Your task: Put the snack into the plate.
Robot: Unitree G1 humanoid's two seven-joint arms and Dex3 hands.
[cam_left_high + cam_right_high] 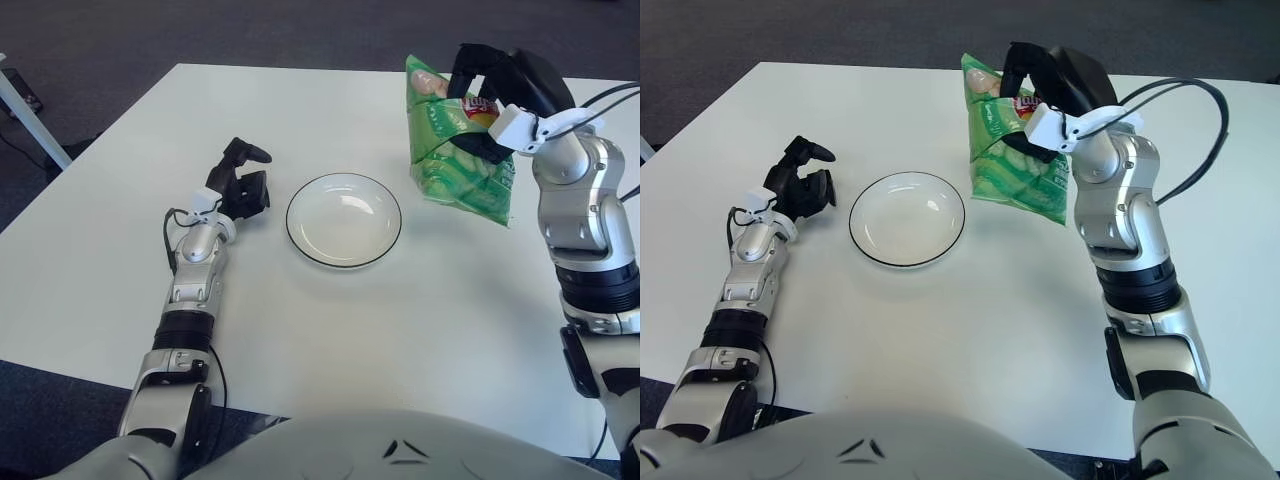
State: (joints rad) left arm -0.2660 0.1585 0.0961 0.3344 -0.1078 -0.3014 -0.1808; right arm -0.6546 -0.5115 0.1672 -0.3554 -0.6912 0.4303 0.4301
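Green snack bag (455, 150) up in the air, clear of the table (420, 320), hanging just right of the plate (343, 219) and a little behind it. Glossy, crinkly foil-like film, bright green with paler green patches, a red and yellow logo near the top, partly hidden by fingers. Pillow-shaped pouch, puffed and creased, tilted with its upper corner leaning left and its lower sealed edge flaring out toward the right. Faint shadow of it on the tabletop beneath.

Right hand (500, 85) clamped on the bag's upper part: black fingers (470, 62) curled over the top edge, another pressing into the front face and denting the film. Wrist in white and silver casing, smooth metallic forearm below, a thin black cable looping off to the right.

Plate round and shallow, white and shiny, thin dark line around the rim, a small glare spot on the inner slope. Nothing in it.

Left hand (240, 185) showing just left of the plate, black fingers loosely curled, gripping nothing, one digit sticking out upward. Silver ribbed forearm stretching back along the table.

Table matte white, smooth, sharp corners. Dark grey carpet (300, 30) beyond, fine speckled weave.
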